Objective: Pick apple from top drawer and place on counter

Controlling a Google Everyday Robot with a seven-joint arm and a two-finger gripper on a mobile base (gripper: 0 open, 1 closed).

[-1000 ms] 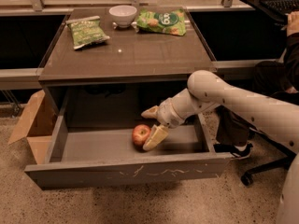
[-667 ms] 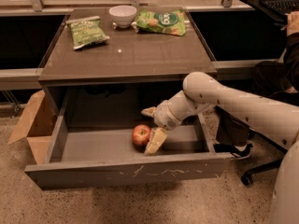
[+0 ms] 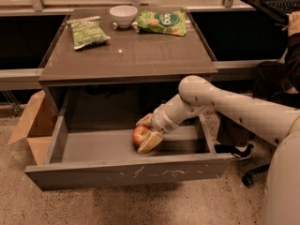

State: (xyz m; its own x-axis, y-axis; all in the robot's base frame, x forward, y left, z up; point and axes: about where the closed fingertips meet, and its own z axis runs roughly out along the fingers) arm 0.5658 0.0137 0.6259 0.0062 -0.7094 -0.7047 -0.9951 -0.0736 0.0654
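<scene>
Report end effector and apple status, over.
End effector in top drawer, open, straddling apple. Apple on drawer floor, not lifted. Bowl and two snack bags at counter's far edge.

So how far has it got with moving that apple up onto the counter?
Done: the top drawer stands pulled open. In hand: the gripper is down inside it, right at the apple, which lies on the drawer floor, not lifted. Left: raising the apple out and setting it on the counter, where only a white bowl and two green snack bags sit.

apple (image 3: 137, 134) rt side hidden, behind end effector (image 3: 140, 136) in drawer (image 3: 126, 173)
</scene>
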